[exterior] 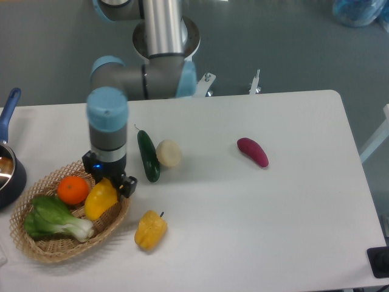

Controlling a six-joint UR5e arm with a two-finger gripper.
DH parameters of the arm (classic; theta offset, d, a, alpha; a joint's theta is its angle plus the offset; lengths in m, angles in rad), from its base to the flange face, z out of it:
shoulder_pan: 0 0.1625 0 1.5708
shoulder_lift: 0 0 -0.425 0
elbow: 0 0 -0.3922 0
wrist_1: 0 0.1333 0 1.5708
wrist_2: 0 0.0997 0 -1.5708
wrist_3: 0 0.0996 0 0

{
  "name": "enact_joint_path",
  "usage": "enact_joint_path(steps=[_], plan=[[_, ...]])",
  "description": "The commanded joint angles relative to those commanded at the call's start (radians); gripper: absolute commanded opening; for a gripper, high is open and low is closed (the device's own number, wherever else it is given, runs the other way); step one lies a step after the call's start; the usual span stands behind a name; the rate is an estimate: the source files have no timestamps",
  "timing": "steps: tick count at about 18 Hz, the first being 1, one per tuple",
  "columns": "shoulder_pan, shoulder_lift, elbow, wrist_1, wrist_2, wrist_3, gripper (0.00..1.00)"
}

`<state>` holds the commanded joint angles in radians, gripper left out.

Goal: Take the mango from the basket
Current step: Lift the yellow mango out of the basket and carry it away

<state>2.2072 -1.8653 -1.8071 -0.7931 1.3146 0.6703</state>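
I have the fingers (pixel 111 185) closed on the mango (pixel 100 199), gripping it at its upper end; the rest of the fruit slants down and to the left from them, over the right part of the basket (pixel 42 252). I cannot tell whether the mango's lower end touches the wicker or hangs just clear of it. The arm (pixel 109 125) stands upright directly above the fingers, but I can still see both of them.

Left of the fingers, inside the basket, sits an orange (pixel 73 189), just beside the mango. Further down and left lies a bok choy (pixel 53 218), its white stalk end pointing toward the mango. Far left, at the desk edge, I see part of a pot (pixel 8 167) with a blue handle.

Below and a little right of the fingers, on the desk (pixel 255 231) just outside the basket rim, is a yellow pepper (pixel 150 229). Up and right of the fingers lies a cucumber (pixel 148 156) with an onion (pixel 169 153) touching its right side. Well off to the right is a purple eggplant (pixel 252 151)
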Motion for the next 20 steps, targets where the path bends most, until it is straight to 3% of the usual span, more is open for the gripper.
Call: enact_joint_path(steps=[2,3,5,12,17,20], plan=[[0.037,0.003,0.012,0.0,0.003,0.018,0.31],[0.107,0.029,0.006,0.0,0.005,0.073,0.31],[0.176,0.052,0.002,-0.002,0.008,0.138,0.31],[0.428,0.048,-0.029,0.002,0.104,0.428,0.3],[0.512,0.048,-0.029,0.003,0.101,0.532,0.31],[0.514,0.046,-0.015,0.002,0.106,0.546,0.32]])
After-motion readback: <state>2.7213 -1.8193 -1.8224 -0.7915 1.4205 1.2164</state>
